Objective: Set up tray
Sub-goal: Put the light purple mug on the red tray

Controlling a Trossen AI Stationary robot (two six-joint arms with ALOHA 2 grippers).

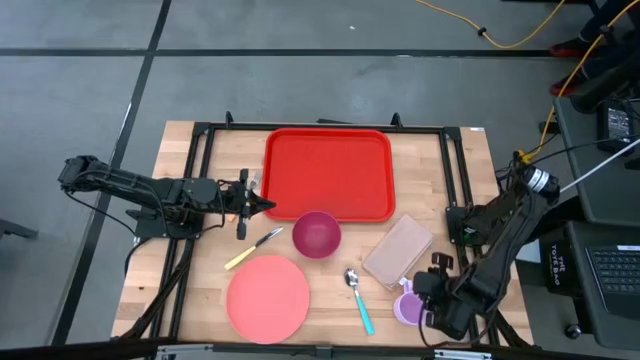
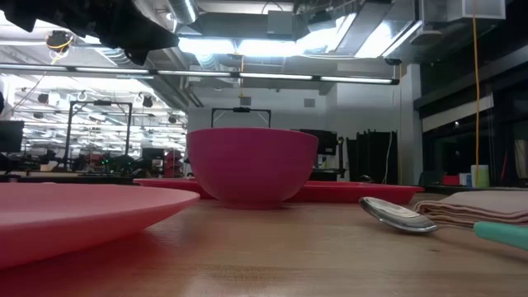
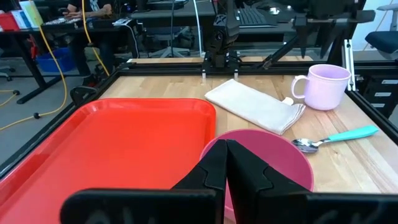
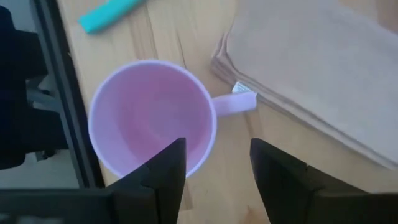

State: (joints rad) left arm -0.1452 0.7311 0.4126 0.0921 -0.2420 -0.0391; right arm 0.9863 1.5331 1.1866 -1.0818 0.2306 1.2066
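Left gripper (image 1: 262, 205): centre-left of the high view, fingers pressed together, empty, tips just beside the tray's lower-left corner.
Knife (image 1: 252, 250): yellow handle, below the left gripper.
Plate (image 1: 268, 298): salmon-pink, bottom centre.
Tray (image 1: 329, 172): red, upper centre, nothing on it.
Bowl (image 1: 316, 234): magenta, touching the tray's lower edge.
Spoon (image 1: 358, 297): teal handle.
Napkin (image 1: 398, 249): beige, folded.
Right gripper (image 4: 214, 163): lower right, fingers spread apart, hovering above the lilac mug (image 4: 152, 116), not clamped.
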